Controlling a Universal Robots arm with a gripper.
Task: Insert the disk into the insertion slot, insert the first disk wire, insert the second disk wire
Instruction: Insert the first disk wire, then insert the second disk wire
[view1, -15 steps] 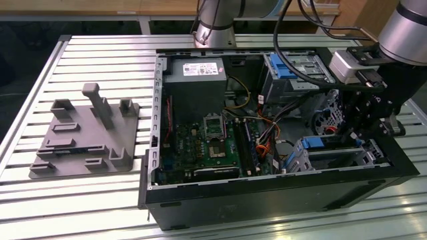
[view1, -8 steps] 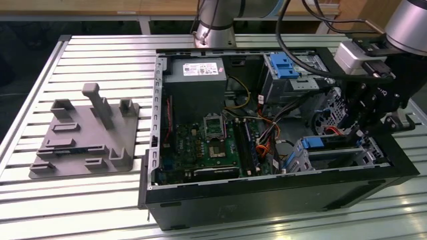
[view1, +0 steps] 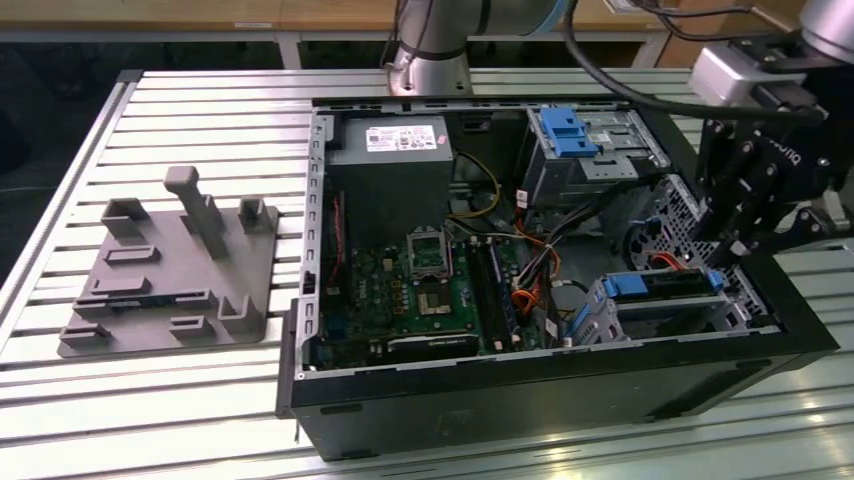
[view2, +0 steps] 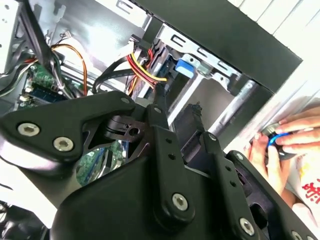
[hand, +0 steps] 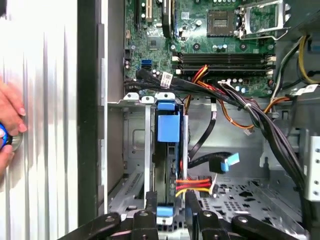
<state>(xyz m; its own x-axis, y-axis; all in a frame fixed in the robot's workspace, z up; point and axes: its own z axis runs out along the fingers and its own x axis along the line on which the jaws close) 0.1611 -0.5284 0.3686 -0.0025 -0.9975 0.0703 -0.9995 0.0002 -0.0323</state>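
Here the gripper (hand: 171, 202) hangs clear of the disk (hand: 167, 129), which sits in the slot (hand: 132, 147) straight ahead of it.

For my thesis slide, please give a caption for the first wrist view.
Disk in blue carrier sits in the insertion slot, robot hand at its end, red-yellow wire beside.

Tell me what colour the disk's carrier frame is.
The carrier frame is bright blue, clearest in the first wrist view.

A robot arm's claw (view1: 730, 256) hangs just above the blue-framed disk (view1: 661, 285) in the drive cage (view1: 694, 316) of an open computer case (view1: 534, 400) on a slatted tabletop (view1: 174, 400).
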